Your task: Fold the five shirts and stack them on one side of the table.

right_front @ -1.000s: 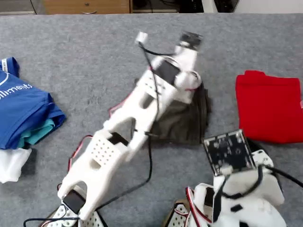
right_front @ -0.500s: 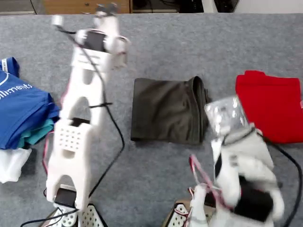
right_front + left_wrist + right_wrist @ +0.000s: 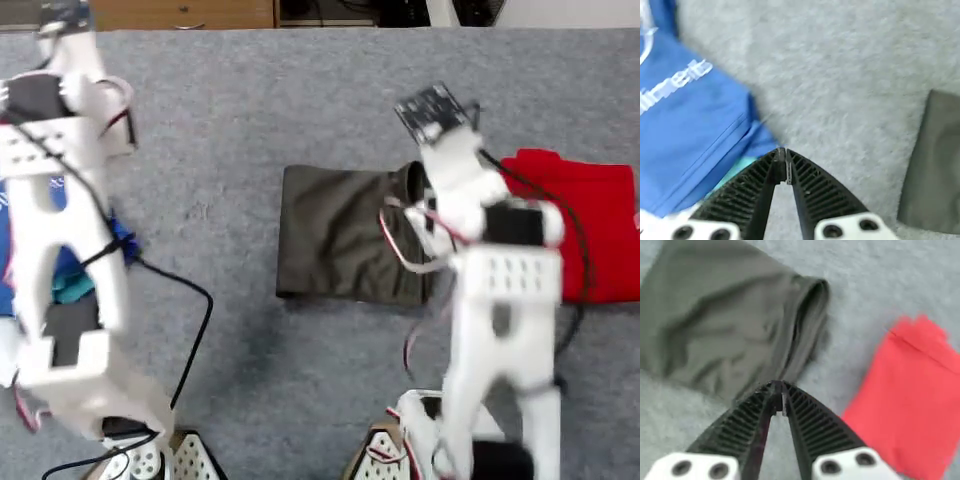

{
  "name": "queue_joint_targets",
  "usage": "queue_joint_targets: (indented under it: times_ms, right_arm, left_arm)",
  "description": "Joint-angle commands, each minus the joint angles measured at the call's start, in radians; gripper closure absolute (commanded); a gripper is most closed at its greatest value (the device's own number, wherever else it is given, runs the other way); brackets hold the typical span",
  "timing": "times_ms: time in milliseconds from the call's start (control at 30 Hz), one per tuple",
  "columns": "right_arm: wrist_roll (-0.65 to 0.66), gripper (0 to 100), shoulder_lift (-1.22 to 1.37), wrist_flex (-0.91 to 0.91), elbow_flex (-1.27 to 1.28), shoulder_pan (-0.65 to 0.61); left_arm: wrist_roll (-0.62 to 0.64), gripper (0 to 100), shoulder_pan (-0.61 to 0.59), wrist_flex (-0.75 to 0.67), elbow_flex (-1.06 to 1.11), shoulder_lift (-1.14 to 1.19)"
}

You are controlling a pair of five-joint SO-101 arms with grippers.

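Observation:
A folded dark olive shirt (image 3: 340, 235) lies mid-table. To its right sits a folded red shirt (image 3: 600, 230). At the left edge is a pile with a blue shirt (image 3: 685, 115) on top, teal cloth (image 3: 737, 167) under it and white cloth (image 3: 650, 220) below. My left gripper (image 3: 782, 165) is shut and empty above the blue shirt's corner, with the dark shirt (image 3: 937, 160) farther off. My right gripper (image 3: 779, 395) is shut and empty over the bunched right edge of the dark shirt (image 3: 725, 325), beside the red shirt (image 3: 905, 405).
The left arm (image 3: 60, 200) stretches along the table's left side and covers most of the pile. The right arm (image 3: 500, 270) stands between the dark and red shirts. Bare grey tabletop (image 3: 220, 130) lies between the pile and the dark shirt. Wooden furniture (image 3: 180, 12) borders the far edge.
The left arm swung from over the dark shirt leftward to above the blue pile. The right arm came down from the front edge and extended to the dark shirt's right edge.

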Motion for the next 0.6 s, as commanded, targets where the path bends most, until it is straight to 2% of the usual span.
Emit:
queue_joint_targets:
  times_ms: [0,300,567]
  right_arm:
    - [-0.025,99.5,0.185,-0.041,-0.183,-0.067]
    - [-0.031,99.5,0.625,-0.195,-0.440,-0.081]
    - [-0.026,99.5,1.009,-0.198,-0.670,0.012]
  left_arm:
    - [-0.011,98,-0.075,0.011,0.107,-0.148]
    - [-0.011,98,-0.176,0.011,0.186,-0.214]
    - [-0.011,98,-0.207,0.011,0.189,-0.214]
